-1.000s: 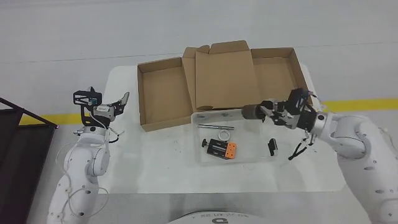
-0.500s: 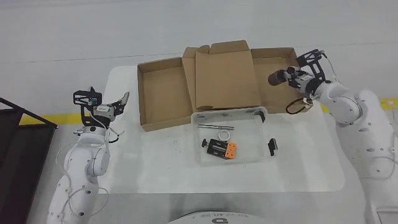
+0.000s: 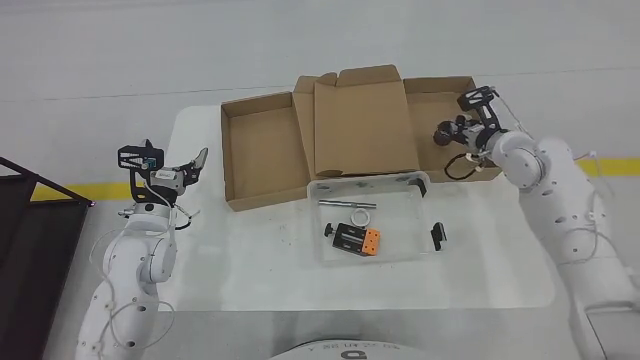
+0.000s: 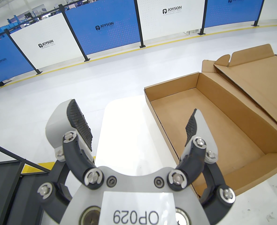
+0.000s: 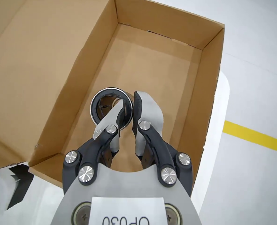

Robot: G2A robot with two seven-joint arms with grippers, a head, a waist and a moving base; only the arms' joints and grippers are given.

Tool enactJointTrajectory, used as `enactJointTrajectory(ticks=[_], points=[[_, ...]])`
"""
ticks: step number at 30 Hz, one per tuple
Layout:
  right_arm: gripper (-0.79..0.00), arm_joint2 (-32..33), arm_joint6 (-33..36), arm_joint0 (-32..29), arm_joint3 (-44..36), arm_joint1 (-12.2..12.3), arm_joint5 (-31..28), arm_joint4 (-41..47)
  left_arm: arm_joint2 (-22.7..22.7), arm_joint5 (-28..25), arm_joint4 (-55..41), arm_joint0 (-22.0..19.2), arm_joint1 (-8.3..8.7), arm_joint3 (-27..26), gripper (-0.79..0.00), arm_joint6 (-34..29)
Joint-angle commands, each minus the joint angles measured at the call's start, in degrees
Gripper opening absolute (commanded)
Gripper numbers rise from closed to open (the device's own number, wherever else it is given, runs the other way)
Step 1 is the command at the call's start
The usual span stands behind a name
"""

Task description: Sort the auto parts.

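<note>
Black bushing (image 5: 94, 105) tight in right pincer (image 5: 128, 103)

The right box (image 5: 206, 76) is open from above; part of the room over it is taken by the right gripper (image 5: 129, 101) and its clamped sleeve (image 5: 94, 107). Raised flaps (image 3: 360, 120) are set between it and the open-topped left box (image 4: 206, 122).

I saw the white table (image 3: 250, 275), rounded at its corners, carrying three things directly. Two open cardboard boxes (image 3: 262, 155) sat along the far side with their flaps raised. A clear plastic tray (image 3: 400, 222) lay just in front of them near the table's middle, its far edge touching the right box's near wall.
</note>
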Motion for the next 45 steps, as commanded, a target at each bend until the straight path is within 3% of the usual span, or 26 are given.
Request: enactJointTrajectory(ticks=[1,7,13,27,30,31,32,35,36,37,43,45], points=[[0.000,1.1,-1.2,-0.8,-0.5,0.1,-2.5,3.0,0.0,0.0,0.0,0.0,0.00,0.0,0.000,0.0],[0.000,6.5,-5.3,-5.3,-3.8,1.0,-15.2,12.4,0.0,0.0,0.0,0.0,0.00,0.0,0.000,0.0],[0.000,9.7,-11.1,-11.1,-5.9,1.8,-34.4,20.4,0.0,0.0,0.0,0.0,0.00,0.0,0.000,0.0],[0.000,9.7,-11.1,-11.1,-5.9,1.8,-34.4,20.4,0.0,0.0,0.0,0.0,0.00,0.0,0.000,0.0],[0.000,9.7,-11.1,-11.1,-5.9,1.8,-34.4,20.4,0.8,-3.7,1.3,1.2,0.11,-3.4,0.000,1.7],[-0.409,9.7,-11.1,-11.1,-5.9,1.8,-34.4,20.4,1.1,-4.9,2.6,2.4,0.18,-5.0,0.000,2.1],[-0.511,9.7,-11.1,-11.1,-5.9,1.8,-34.4,20.4,1.6,-5.9,3.6,3.5,0.21,-6.4,0.000,2.1],[-0.493,9.7,-11.1,-11.1,-5.9,1.8,-34.4,20.4,4.2,-9.8,8.4,5.6,0.39,-9.6,0.000,0.5],[-0.613,9.7,-11.1,-11.1,-5.9,1.8,-34.4,20.4,5.5,-10.8,10.3,6.0,0.41,-10.3,0.000,0.5],[-0.785,9.7,-11.1,-11.1,-5.9,1.8,-34.4,20.4,6.6,-11.5,11.7,6.2,0.41,-10.8,0.000,0.9],[-0.782,9.7,-11.1,-11.1,-5.9,1.8,-34.4,20.4,7.7,-11.2,11.4,6.6,0.27,-11.7,0.000,2.3],[-0.594,9.7,-11.1,-11.1,-5.9,1.8,-34.4,20.4,7.7,-11.2,11.4,6.6,0.27,-11.7,0.000,2.3]])
